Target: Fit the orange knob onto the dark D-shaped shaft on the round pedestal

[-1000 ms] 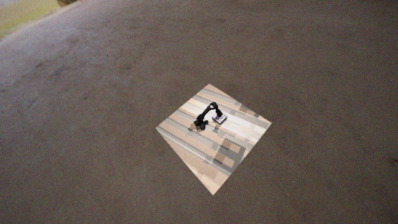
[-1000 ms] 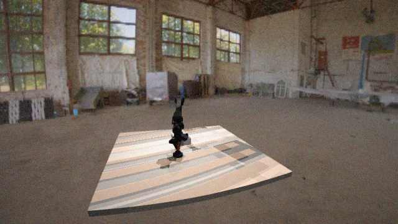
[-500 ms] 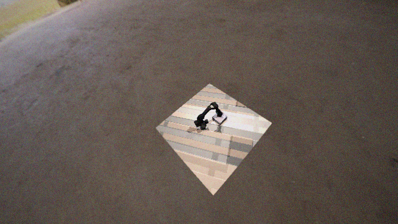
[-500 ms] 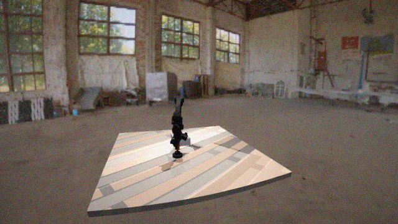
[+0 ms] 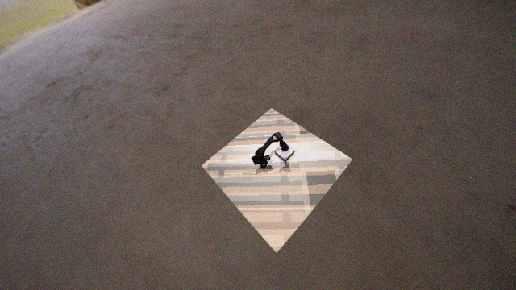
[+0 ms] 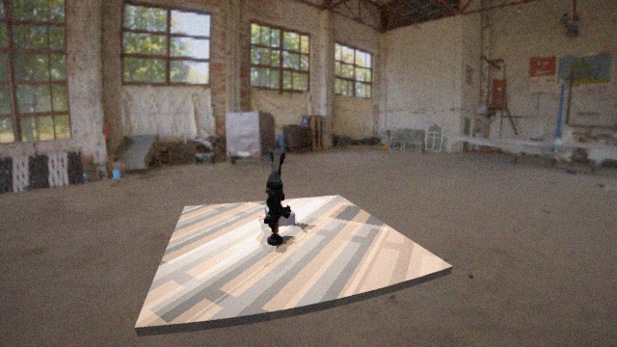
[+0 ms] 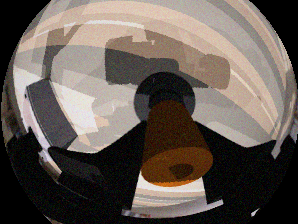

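Note:
The orange knob [image 7: 177, 152] [image 6: 276, 229] is held between the fingers of my gripper [image 7: 169, 125] [image 6: 276, 226], which is shut on it. In the wrist view the knob's near end shows a dark spot, and its far end overlaps the round dark pedestal [image 7: 142, 102] [image 6: 275, 240] [image 5: 263, 166]. A short piece of the dark shaft [image 7: 165, 96] seems to show just beyond the knob. In the exterior view the knob is upright directly above the pedestal. The shaft's flat side is hidden. I cannot tell whether the shaft is in the hole.
The arm [image 5: 268, 143] reaches over from a pale box-shaped base [image 5: 285, 153] [image 6: 288, 220], whose dark side [image 7: 52, 115] shows at the left in the wrist view. All stand on a striped square table top [image 5: 278, 225] [image 6: 289, 289]. Shadows fall around the pedestal.

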